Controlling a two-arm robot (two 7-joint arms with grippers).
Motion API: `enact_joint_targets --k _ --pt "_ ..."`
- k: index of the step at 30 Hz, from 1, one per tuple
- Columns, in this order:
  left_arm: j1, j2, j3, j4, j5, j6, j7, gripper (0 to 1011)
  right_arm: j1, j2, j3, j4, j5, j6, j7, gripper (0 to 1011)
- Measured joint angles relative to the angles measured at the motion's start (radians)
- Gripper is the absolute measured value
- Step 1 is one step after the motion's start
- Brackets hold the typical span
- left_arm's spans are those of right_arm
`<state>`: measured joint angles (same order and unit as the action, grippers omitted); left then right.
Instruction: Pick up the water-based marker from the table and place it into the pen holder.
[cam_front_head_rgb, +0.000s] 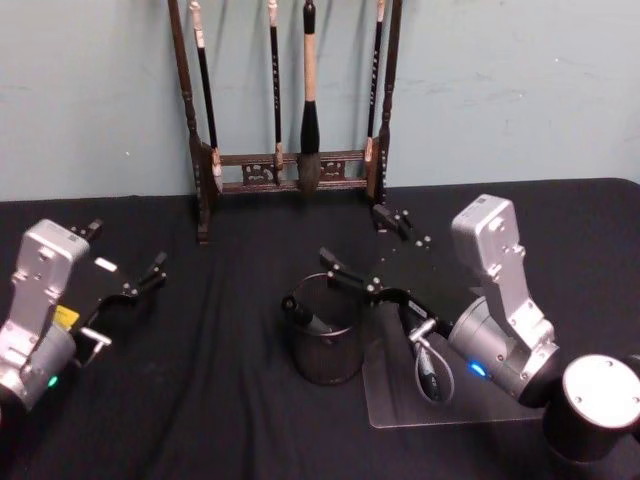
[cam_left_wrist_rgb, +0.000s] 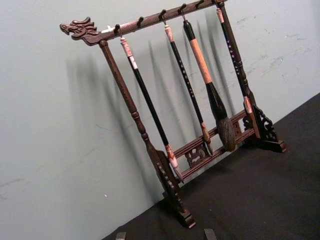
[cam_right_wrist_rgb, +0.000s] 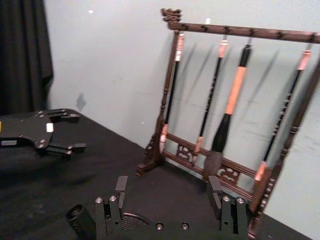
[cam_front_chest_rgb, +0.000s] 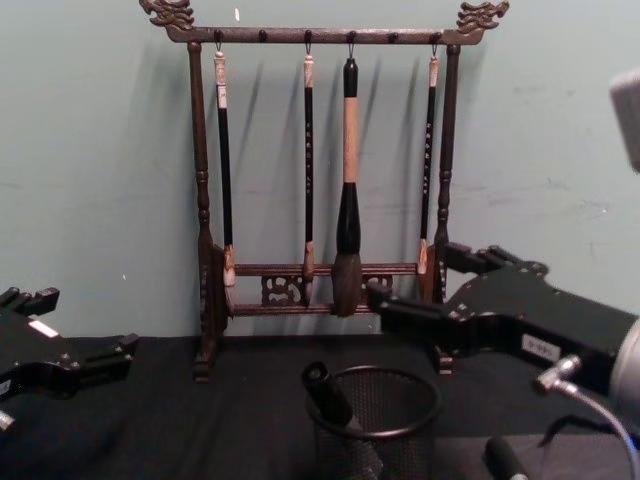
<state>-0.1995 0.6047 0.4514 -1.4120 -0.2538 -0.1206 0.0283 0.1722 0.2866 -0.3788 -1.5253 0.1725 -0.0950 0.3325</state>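
Note:
The pen holder (cam_front_head_rgb: 326, 352) (cam_front_chest_rgb: 378, 425), a round black mesh cup, stands at the table's middle. A black water-based marker (cam_front_head_rgb: 299, 311) (cam_front_chest_rgb: 325, 392) (cam_right_wrist_rgb: 80, 220) leans inside it against the left rim, its top sticking out. My right gripper (cam_front_head_rgb: 368, 245) (cam_front_chest_rgb: 425, 280) (cam_right_wrist_rgb: 168, 192) hovers open just behind and above the cup, touching neither cup nor marker. My left gripper (cam_front_head_rgb: 125, 252) (cam_front_chest_rgb: 75, 322) (cam_left_wrist_rgb: 165, 235) is open over the table's left side, holding nothing.
A tall dark wooden brush rack (cam_front_head_rgb: 290, 170) (cam_front_chest_rgb: 320, 280) (cam_left_wrist_rgb: 175, 155) (cam_right_wrist_rgb: 235, 165) with hanging brushes stands at the table's back by the wall. A clear plastic sheet (cam_front_head_rgb: 400, 410) lies right of the cup, with a short dark cylinder (cam_front_head_rgb: 424, 374) (cam_front_chest_rgb: 505, 460) on it.

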Motion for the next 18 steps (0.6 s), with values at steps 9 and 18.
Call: enact_joint_targets --k 9,18 --pt "0.000 0.000 0.000 0.000 0.000 0.000 0.000 1009 -0.069 -0.010 0.058 -0.082 -0.005 0.058 -0.072 1002" --pt "0.000 0.000 0.000 0.000 0.000 0.000 0.000 1009 -0.130 -0.020 0.099 -0.142 -0.012 0.135 -0.110 1000"
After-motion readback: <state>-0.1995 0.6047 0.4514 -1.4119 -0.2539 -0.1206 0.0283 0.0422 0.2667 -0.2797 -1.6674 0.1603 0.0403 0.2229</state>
